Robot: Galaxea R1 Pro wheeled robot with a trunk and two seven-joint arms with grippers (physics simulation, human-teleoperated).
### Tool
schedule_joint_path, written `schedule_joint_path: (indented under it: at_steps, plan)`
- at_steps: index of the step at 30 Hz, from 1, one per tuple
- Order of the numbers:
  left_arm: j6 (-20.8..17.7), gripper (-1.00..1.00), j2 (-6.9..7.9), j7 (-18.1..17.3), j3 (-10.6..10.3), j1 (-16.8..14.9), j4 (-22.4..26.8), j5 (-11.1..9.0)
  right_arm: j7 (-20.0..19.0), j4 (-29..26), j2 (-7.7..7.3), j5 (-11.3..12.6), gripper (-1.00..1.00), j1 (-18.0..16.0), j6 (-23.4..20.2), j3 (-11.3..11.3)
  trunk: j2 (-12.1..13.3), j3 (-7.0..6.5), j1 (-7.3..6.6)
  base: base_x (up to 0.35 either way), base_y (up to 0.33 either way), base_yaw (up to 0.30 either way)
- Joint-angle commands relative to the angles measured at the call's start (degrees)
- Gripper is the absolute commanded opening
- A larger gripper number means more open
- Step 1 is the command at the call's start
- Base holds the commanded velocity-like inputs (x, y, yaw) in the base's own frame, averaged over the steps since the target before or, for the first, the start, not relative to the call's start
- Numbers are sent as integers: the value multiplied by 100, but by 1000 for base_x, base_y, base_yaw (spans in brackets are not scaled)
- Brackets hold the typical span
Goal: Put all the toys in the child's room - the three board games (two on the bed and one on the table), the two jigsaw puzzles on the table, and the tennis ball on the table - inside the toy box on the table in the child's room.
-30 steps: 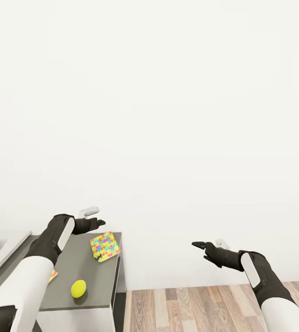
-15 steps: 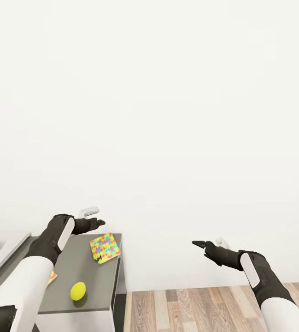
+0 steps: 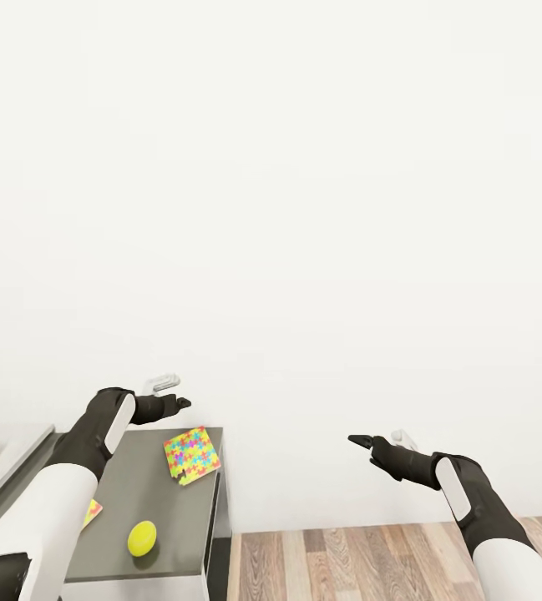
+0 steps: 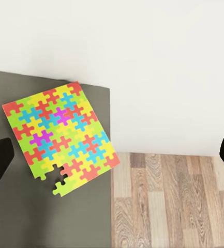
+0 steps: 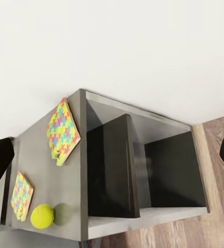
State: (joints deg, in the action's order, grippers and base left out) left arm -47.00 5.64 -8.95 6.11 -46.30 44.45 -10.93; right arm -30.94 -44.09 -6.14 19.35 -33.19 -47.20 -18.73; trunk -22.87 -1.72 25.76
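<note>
1. Left gripper (image 3: 173, 396) hovered over the far end of the dark grey cabinet (image 3: 137, 492), fingers spread wide, nothing between them.
2. Directly below and just ahead of it lay one jigsaw puzzle (image 3: 191, 451), flat at the cabinet's far corner by the white wall (image 3: 304, 209); one piece sat loose at its edge.
3. Back toward the robot from that gripper: tennis ball (image 3: 142, 538) on the cabinet top, and a second puzzle (image 3: 92, 511) partly hidden by the left forearm.
4. Right gripper (image 3: 371, 441) hung well apart, over the wood floor (image 3: 371, 559), fingers parted, empty.
</note>
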Motion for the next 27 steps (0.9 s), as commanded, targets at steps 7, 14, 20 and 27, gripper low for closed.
schedule_joint_path:
  at_steps: [7,14,20,27]
  plan:
    - [-28,100,-2,-19,13,-2,3,6,-17,5,1,3,100,-3,-42,-20,-5,58,2,2,1,0]
    - [-28,100,-2,-19,13,-2,3,11,-13,13,7,7,100,-3,-43,-22,-5,122,2,0,0,0]
    - [-24,100,-2,-17,13,-2,3,12,-5,21,5,4,100,-6,-42,-25,-5,178,2,0,0,0]
    - [-5,100,-2,-12,7,-2,-5,12,-7,31,7,2,100,-6,-39,-26,-5,244,2,0,0,0]
